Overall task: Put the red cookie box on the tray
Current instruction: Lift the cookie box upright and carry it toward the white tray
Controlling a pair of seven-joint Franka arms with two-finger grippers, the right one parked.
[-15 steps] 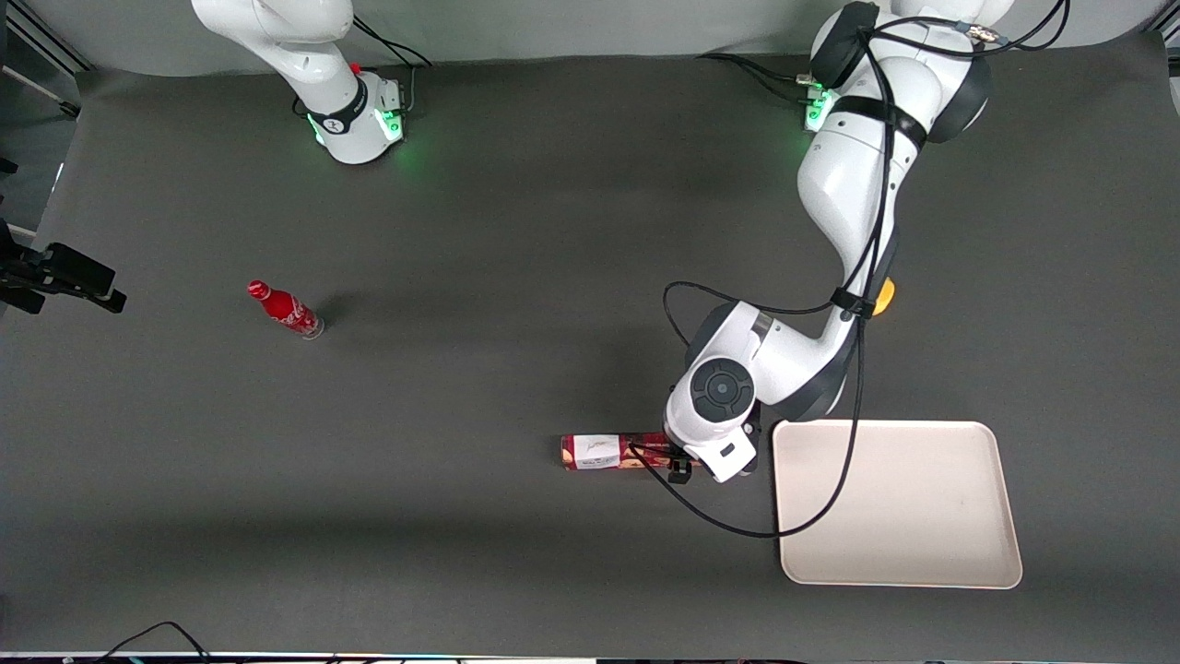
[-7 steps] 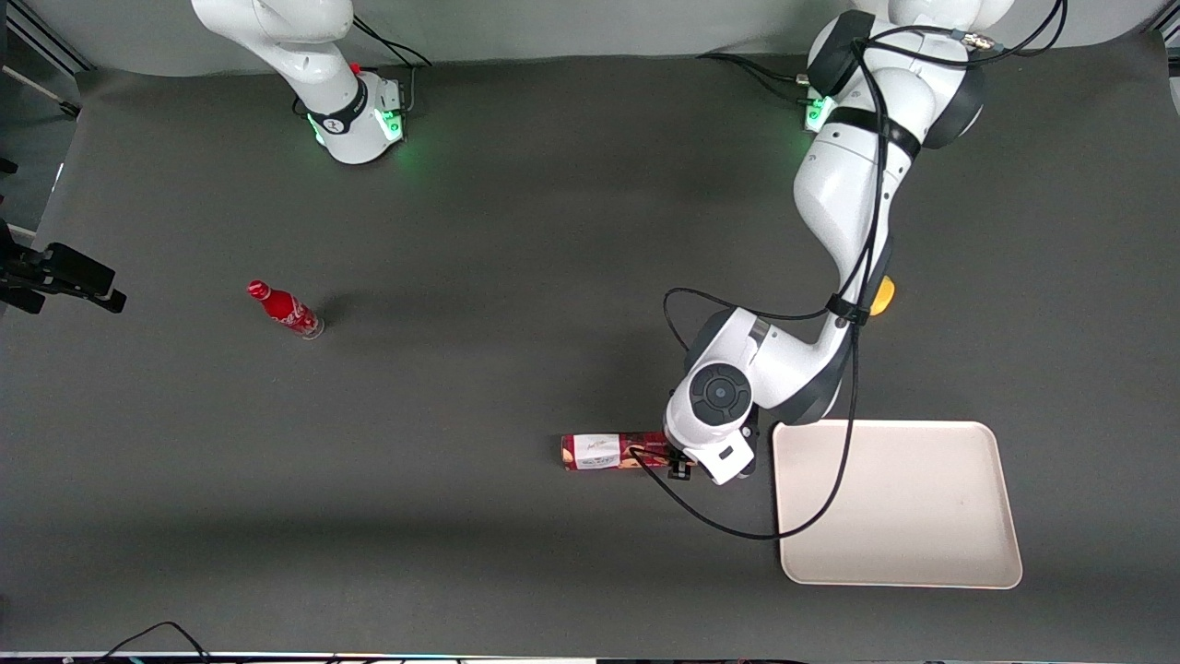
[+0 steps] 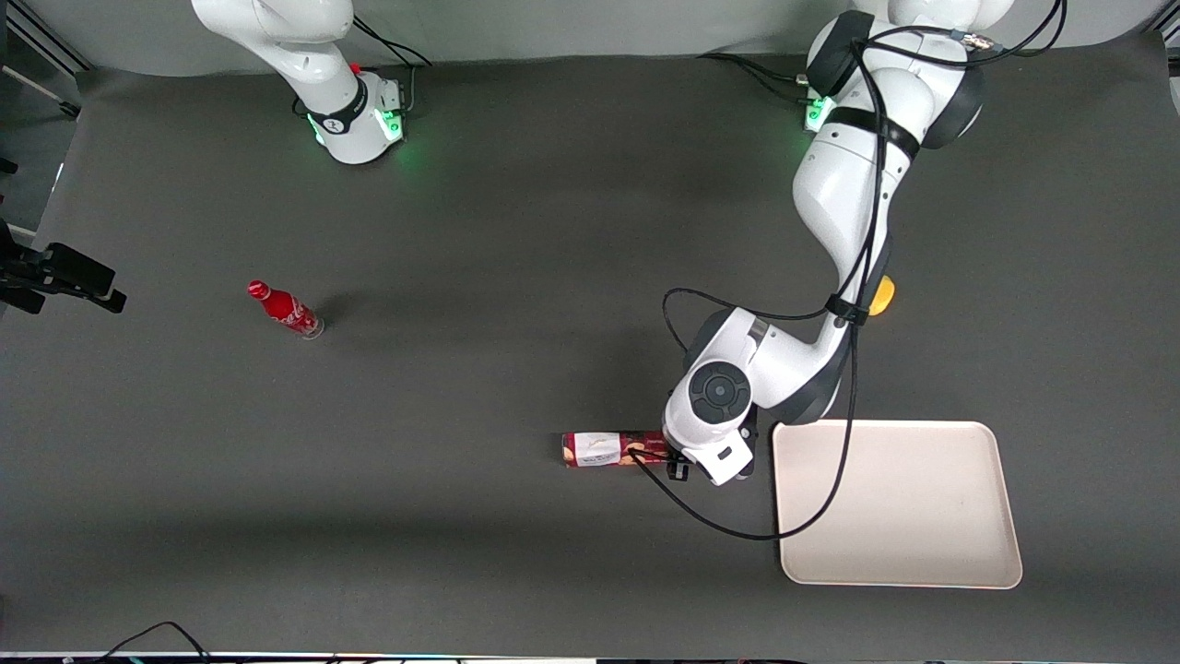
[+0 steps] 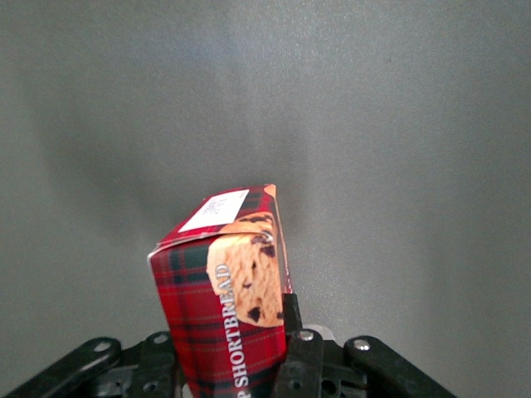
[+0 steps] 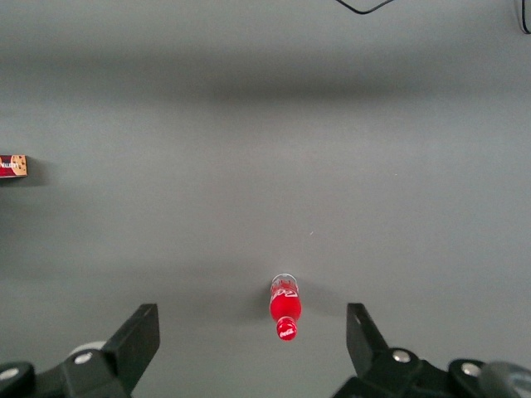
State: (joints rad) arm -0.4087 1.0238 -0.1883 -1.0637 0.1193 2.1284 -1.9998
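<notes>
The left arm's gripper [image 4: 236, 352] has its fingers [image 4: 290, 319] clenched on one end of the red cookie box [image 3: 613, 449], whose long axis points away from the tray [image 3: 899, 503] just beside the arm on the worktop [image 3: 461, 461].

Red cookie box [image 3: 608, 449] flat on table, beside tray [image 3: 899, 503]

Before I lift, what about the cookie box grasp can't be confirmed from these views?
- Front view: the wrist covers the gripper and the tray-side end of the red cookie box.
- Left wrist view: the gripper stands around the box; the frame edge cuts off that end.
- Whether the box is off the table: not yet.
- Tray: appears only in the front view.
</notes>
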